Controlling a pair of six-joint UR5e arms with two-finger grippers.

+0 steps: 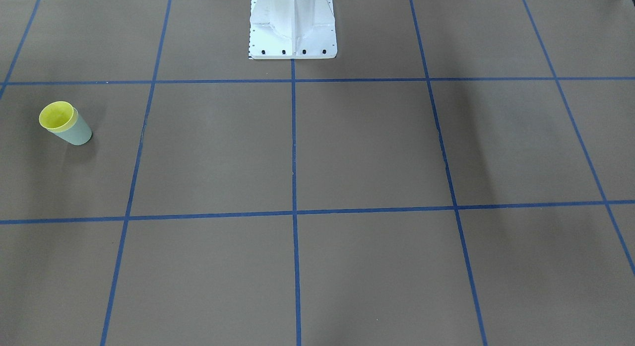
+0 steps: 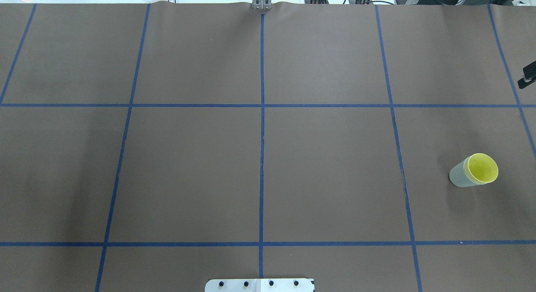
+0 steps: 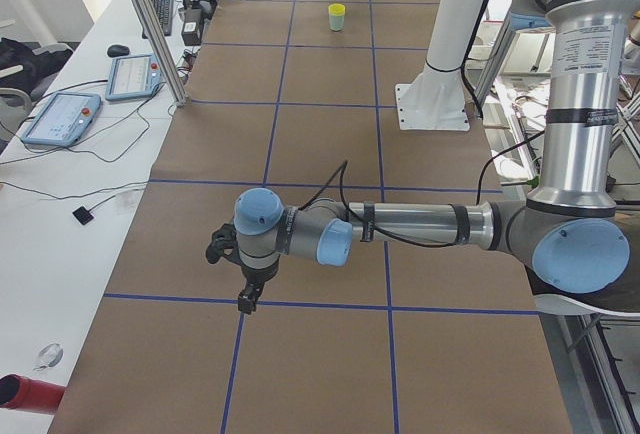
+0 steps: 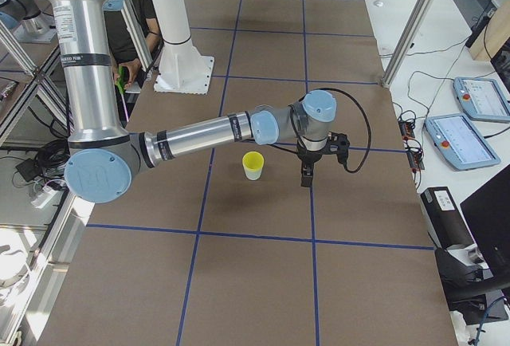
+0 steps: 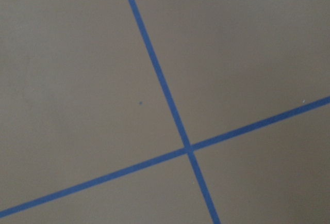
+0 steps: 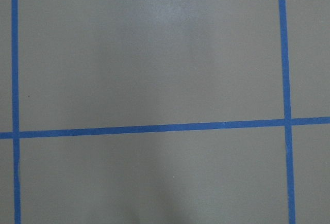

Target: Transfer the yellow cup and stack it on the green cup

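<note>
The yellow cup (image 2: 483, 168) sits nested inside the green cup (image 2: 458, 177), only its rim and inside showing. The pair stands upright on the brown table at the robot's right, also in the front-facing view (image 1: 57, 115) and the right side view (image 4: 253, 159). My right gripper (image 4: 306, 178) hangs just beyond the cups, apart from them, holding nothing I can see. My left gripper (image 3: 246, 301) hangs over a blue tape line far from the cups. Both are open. The wrist views show only bare table and tape.
Blue tape lines (image 2: 262, 116) divide the brown table into squares. The white robot pedestal (image 1: 292, 28) stands at the robot's side of the table. Pendant tablets (image 3: 60, 119) and cables lie on a side bench. A person (image 4: 135, 11) stands behind the pedestal.
</note>
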